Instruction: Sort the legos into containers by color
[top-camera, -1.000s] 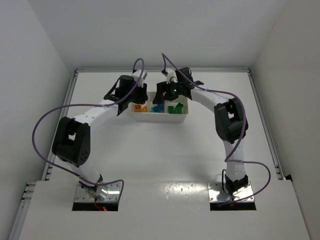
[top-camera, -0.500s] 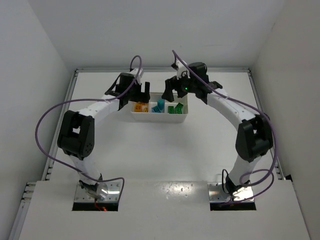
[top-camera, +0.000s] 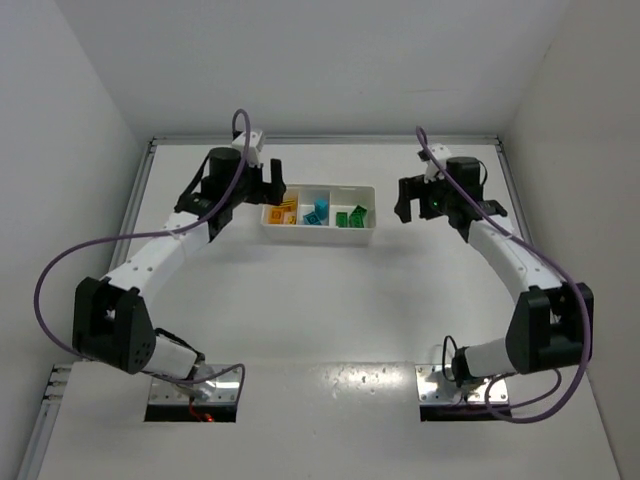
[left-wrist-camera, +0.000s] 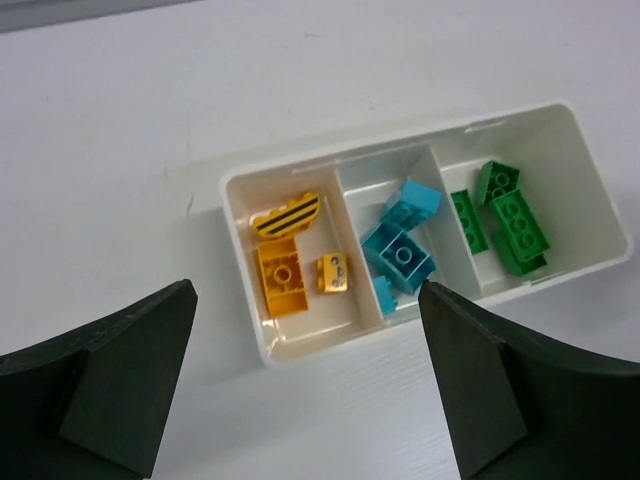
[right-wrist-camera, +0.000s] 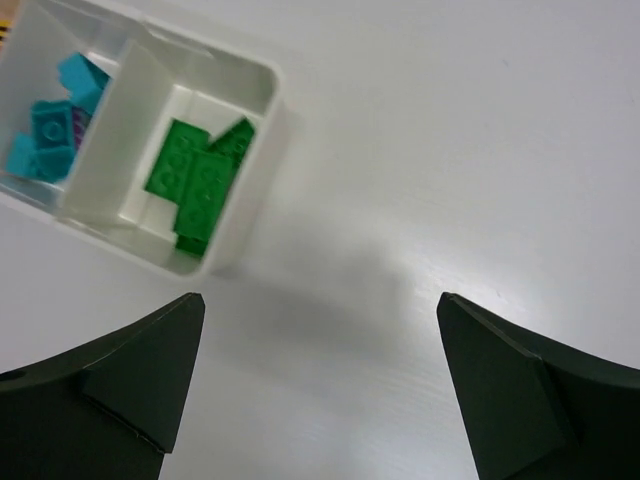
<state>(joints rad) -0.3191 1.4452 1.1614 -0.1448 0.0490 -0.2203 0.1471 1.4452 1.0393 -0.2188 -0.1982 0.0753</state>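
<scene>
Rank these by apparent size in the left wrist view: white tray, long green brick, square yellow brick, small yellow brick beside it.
1. white tray
2. long green brick
3. square yellow brick
4. small yellow brick
All lie at similar depth.

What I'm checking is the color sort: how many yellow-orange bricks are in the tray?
3, all in one end compartment of the tray, left wrist view: a black-striped curved piece, a larger brick below it in view, a small brick beside that. None appears hidden.
</scene>
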